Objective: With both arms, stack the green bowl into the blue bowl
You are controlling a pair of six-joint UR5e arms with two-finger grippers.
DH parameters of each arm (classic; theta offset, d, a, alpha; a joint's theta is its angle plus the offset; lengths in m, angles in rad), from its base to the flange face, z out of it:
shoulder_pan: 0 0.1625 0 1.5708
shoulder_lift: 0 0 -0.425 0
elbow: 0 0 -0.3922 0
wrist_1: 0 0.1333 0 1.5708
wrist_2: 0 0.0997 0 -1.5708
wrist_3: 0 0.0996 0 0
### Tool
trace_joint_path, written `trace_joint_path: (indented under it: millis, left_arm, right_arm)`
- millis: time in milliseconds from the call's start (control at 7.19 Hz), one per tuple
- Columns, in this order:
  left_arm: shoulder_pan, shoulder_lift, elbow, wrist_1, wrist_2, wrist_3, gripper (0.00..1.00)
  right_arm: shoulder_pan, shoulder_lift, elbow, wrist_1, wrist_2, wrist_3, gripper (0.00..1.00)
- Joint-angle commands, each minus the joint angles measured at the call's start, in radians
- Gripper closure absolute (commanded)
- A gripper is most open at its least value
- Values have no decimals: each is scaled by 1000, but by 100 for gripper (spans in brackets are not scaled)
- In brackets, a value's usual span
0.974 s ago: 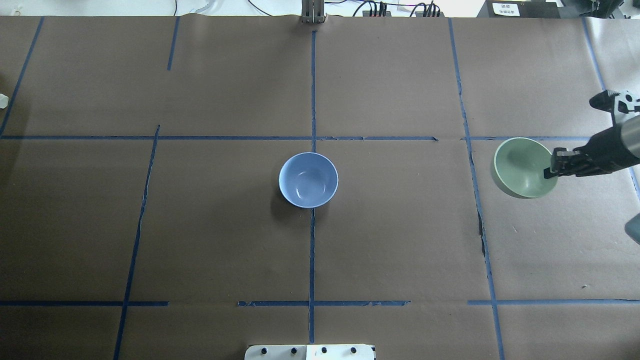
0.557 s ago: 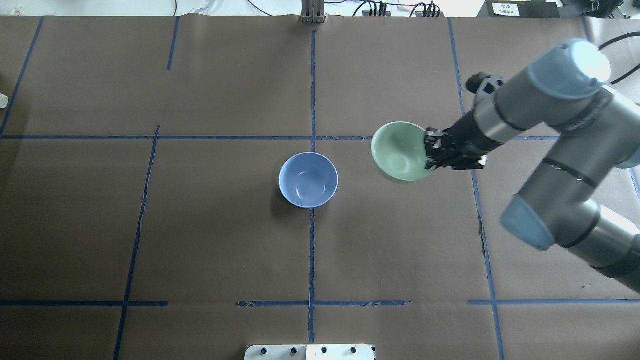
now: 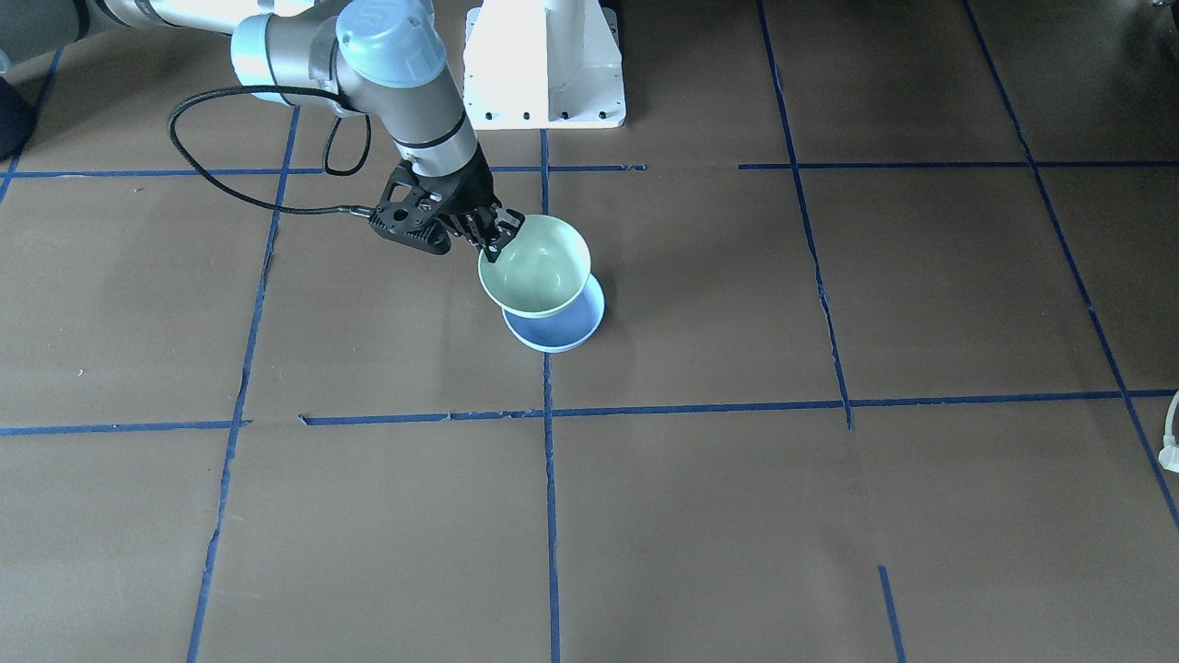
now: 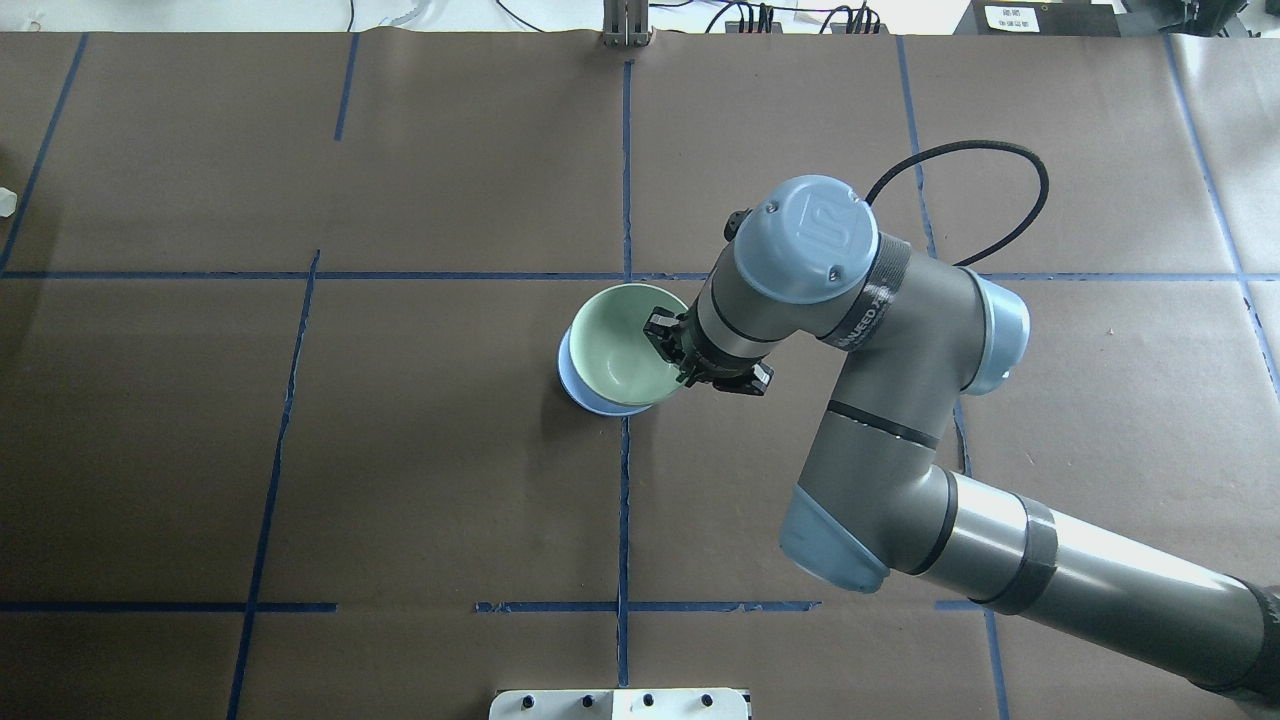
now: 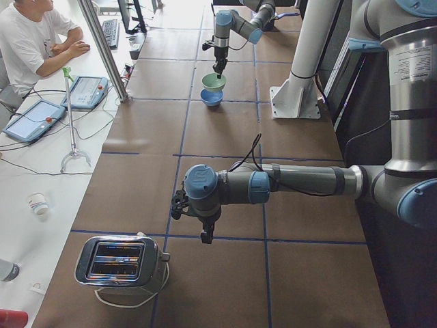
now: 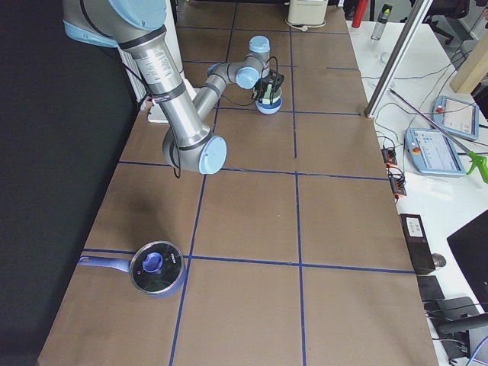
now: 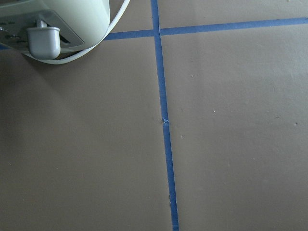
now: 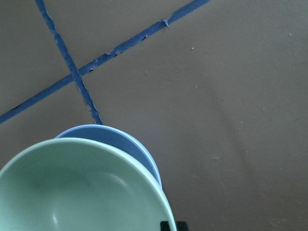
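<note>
The green bowl hangs in my right gripper, which is shut on its right rim. It sits just above the blue bowl, overlapping it, slightly tilted and offset. In the front-facing view the green bowl is raised over the blue bowl, with the gripper on its rim. The right wrist view shows the green bowl above the blue rim. My left gripper shows only in the exterior left view, far from the bowls; I cannot tell if it is open.
A silver toaster stands close to the left gripper; its corner and cord show in the left wrist view. A blue-lidded pot sits at the table's right end. An operator sits beside the table.
My right arm has carried the green bowl leftward from the table's right side to just over the blue bowl. The blue bowl has not moved.
</note>
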Motion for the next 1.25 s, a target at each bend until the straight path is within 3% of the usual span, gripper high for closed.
trace_joint_path:
  millis: [0, 278, 696, 835, 974, 1113]
  left_arm:
    - [0, 1, -4, 0, 0, 0, 0]
    - [0, -1, -3, 0, 0, 0, 0]
    - [1, -1, 0, 0, 0, 0, 0]
    - [1, -1, 0, 0, 0, 0, 0]
    - [1, -1, 0, 0, 0, 0, 0]
    - [1, -1, 0, 2, 0, -2, 0]
  right_arm:
    - [-18, 46, -74, 7, -29, 8, 100]
    - [-21, 45, -123, 66, -29, 10, 99]
    - [-21, 39, -120, 66, -29, 4, 94]
    - [-21, 36, -122, 66, -27, 2, 85]
    - [-21, 36, -122, 66, -29, 1, 67]
    - [-21, 36, -123, 66, -29, 1, 13]
